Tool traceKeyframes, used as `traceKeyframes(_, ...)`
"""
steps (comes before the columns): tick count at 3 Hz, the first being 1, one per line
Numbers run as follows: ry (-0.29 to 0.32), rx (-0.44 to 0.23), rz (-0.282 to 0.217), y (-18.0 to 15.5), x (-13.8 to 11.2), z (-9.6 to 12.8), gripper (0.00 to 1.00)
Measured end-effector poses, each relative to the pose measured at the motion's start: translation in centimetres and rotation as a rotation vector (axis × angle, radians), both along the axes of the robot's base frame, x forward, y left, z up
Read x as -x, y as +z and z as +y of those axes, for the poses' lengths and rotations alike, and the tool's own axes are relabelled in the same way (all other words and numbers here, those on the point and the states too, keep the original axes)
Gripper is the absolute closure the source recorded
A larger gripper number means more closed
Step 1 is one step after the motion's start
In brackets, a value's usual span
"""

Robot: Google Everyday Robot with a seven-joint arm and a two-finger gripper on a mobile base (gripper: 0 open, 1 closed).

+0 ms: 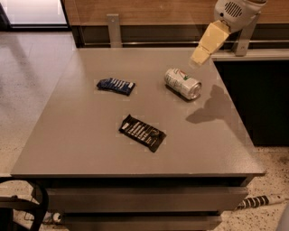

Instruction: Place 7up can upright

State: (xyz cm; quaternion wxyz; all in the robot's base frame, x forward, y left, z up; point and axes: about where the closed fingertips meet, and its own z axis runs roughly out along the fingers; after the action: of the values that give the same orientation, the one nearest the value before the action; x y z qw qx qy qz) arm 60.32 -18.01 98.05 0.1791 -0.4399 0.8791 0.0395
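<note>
The small silvery-white metal 7up can [182, 83] with green and red markings is lying on its side on the far right part of the flat grey square table [90, 149], its shiny silver end facing towards the lower right, its long axis running at a slant from upper left to lower right. It is not standing upright, and nothing is touching it. The robot's cream-coloured tapered gripper [198, 58] is hanging in the air above the table's far right corner, up and slightly right of the can and clear of it, slanting down and to the left from a rounded white arm housing [235, 10] at the top edge of the view. Whether the claw is spread wide or drawn narrow cannot be told here; it is carrying nothing that shows. A dark shadow [212, 108] of the arm is falling on the tabletop just right of the can. A flat dark blue snack wrapper [116, 85] is lying well left of the can, and a flat black snack wrapper [142, 132] with white print is resting nearer the front, below and between the two. A speckled pale floor [27, 90] is showing to the left of the table.
</note>
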Motion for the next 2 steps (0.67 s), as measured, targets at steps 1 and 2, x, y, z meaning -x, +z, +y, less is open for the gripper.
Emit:
traceKeyframes(1,-0.069,-0.032,0.065,-2.4,-2.2,1.0,0.00)
traceKeyframes(2,-0.111,-0.035,0.123,-4.5,-3.6,1.8,0.00)
